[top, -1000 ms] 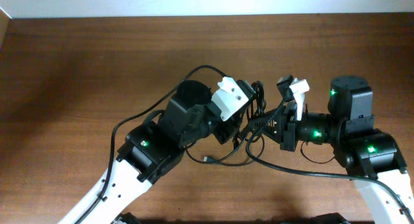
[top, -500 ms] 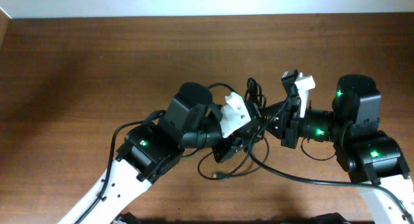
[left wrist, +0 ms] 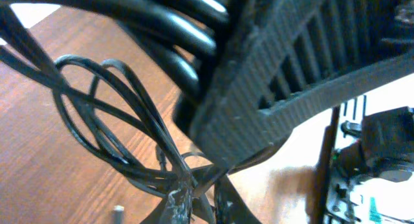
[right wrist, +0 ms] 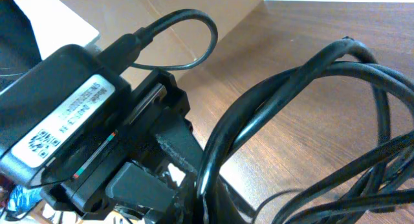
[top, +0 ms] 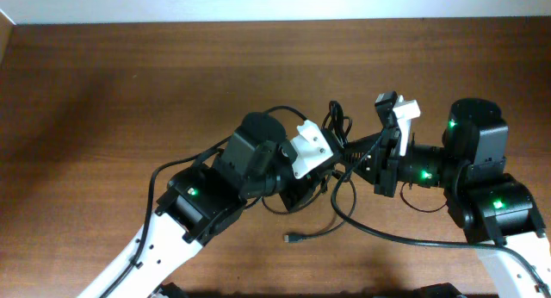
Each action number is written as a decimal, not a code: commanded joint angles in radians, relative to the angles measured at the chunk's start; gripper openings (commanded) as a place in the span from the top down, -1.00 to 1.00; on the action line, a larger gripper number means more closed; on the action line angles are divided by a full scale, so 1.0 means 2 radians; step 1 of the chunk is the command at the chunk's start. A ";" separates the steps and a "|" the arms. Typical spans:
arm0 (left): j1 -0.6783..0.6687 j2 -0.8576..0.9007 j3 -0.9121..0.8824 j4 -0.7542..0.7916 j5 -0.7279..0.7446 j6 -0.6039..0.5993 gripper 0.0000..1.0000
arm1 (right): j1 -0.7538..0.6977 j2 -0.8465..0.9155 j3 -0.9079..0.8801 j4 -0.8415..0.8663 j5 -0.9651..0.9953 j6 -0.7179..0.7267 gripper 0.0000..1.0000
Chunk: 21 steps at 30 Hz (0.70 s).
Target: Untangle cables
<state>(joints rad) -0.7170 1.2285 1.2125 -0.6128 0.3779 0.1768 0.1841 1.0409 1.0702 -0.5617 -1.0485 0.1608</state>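
Note:
The cables (top: 337,126) are a tangled bunch of thin black cords held over the table's middle between both grippers. One loop rises behind the grippers, and a strand hangs forward to a small plug end (top: 293,239) lying on the wood. My left gripper (top: 325,170) is slightly open at the bunch, and its fingertips (left wrist: 200,199) pinch a knot of strands (left wrist: 103,127). My right gripper (top: 357,160) faces it from the right, almost touching. Its jaws (right wrist: 217,201) are shut on several strands (right wrist: 304,81).
The brown wooden table (top: 129,91) ends at a pale wall strip along the back. A thicker black arm cable (top: 405,239) sweeps along the front right, and another (top: 176,164) arcs by the left arm. The left gripper's camera housing (right wrist: 65,120) fills the right wrist view's left side.
My left gripper has swung down and rotated, drawing the bunch toward me. The plug end slid nearer the front edge. My right gripper shifted slightly up and right.

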 commanded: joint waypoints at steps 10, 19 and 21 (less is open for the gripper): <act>0.005 -0.002 0.007 0.055 0.068 0.002 0.26 | 0.003 -0.004 0.006 0.001 -0.046 0.002 0.91; 0.005 0.019 0.007 0.059 -0.023 0.002 1.00 | 0.003 -0.004 0.006 0.001 -0.059 0.002 0.74; 0.006 0.014 0.007 0.064 -0.074 -0.005 1.00 | 0.003 -0.004 0.006 0.001 -0.059 0.002 0.55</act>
<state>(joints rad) -0.7170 1.2495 1.2121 -0.5125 0.4282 0.1810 0.1772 1.0473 1.0702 -0.5560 -1.0691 0.1661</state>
